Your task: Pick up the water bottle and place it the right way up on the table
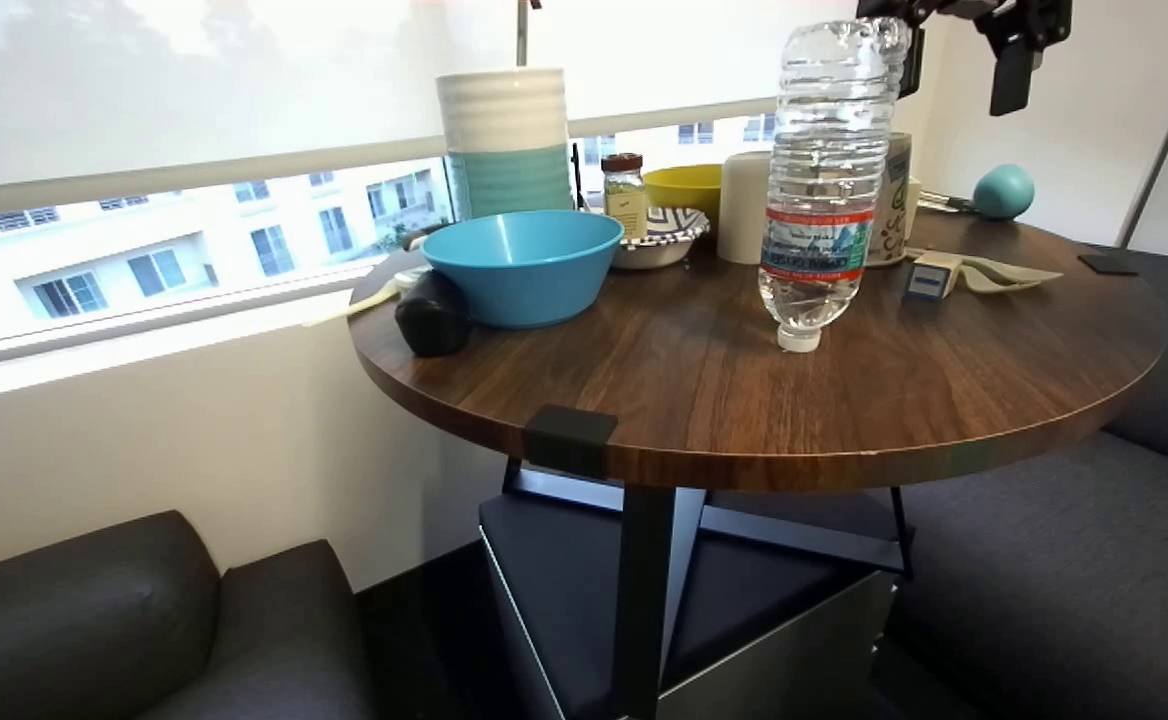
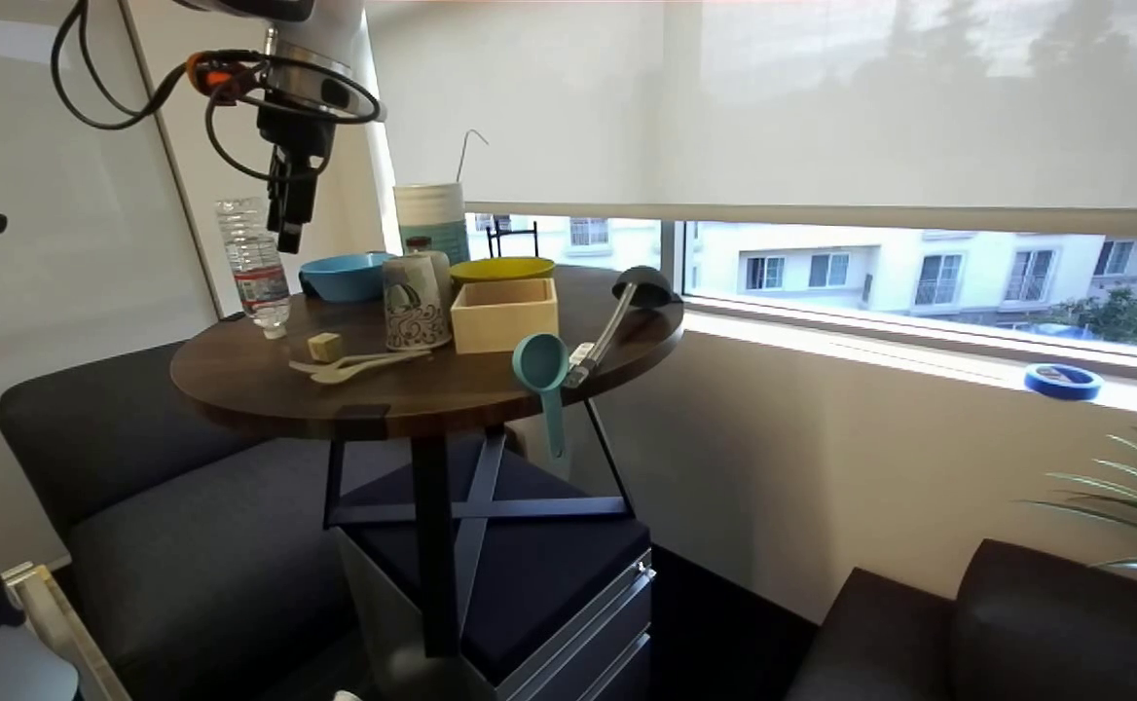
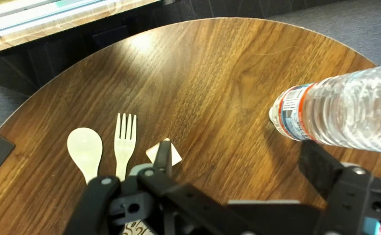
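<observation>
The water bottle (image 1: 829, 150) stands upside down on its white cap on the round dark brown table (image 1: 704, 400). It also shows in an exterior view (image 2: 255, 263) and at the right edge of the wrist view (image 3: 337, 107), where its base end is cut off. My gripper (image 1: 962, 80) hangs above the table, its fingers wide apart with nothing between them; it also shows in an exterior view (image 2: 291, 229). In the wrist view (image 3: 237, 147) the bottle lies outside the jaws, beyond the right finger, whose tip overlaps the label's edge; whether they touch I cannot tell.
A small wooden block (image 2: 325, 346), pale fork (image 3: 125, 143) and spoon (image 3: 85, 150) lie near the gripper. A patterned cup (image 2: 418, 302), wooden box (image 2: 503, 321), blue bowl (image 1: 529, 265), yellow bowl (image 2: 500, 271) and tall two-tone canister (image 1: 504, 140) stand on the table.
</observation>
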You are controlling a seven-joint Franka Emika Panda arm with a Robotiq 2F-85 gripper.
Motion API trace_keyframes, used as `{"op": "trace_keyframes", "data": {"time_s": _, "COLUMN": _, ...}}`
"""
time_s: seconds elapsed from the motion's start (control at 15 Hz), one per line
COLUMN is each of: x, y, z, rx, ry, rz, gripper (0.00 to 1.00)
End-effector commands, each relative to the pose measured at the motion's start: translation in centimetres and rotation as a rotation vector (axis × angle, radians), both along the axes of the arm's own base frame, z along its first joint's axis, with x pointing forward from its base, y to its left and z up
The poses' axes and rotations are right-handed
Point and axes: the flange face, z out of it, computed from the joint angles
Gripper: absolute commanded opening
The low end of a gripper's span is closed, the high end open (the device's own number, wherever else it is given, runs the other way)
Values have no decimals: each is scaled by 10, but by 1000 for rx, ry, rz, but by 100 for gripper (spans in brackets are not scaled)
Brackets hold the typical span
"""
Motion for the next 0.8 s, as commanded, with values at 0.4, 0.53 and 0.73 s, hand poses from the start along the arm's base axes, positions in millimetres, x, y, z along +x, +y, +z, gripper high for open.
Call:
{"op": "trace_keyframes", "data": {"time_s": 0.4, "x": 6, "y": 26, "z": -8, "rx": -4, "ry": 105, "rz": -277, "gripper": 100}}
{"op": "trace_keyframes", "data": {"time_s": 0.53, "x": 8, "y": 32, "z": -16, "rx": -22, "ry": 156, "rz": -363, "gripper": 100}}
{"op": "trace_keyframes", "data": {"time_s": 0.73, "x": 14, "y": 38, "z": -25, "rx": 28, "ry": 214, "rz": -462, "gripper": 100}}
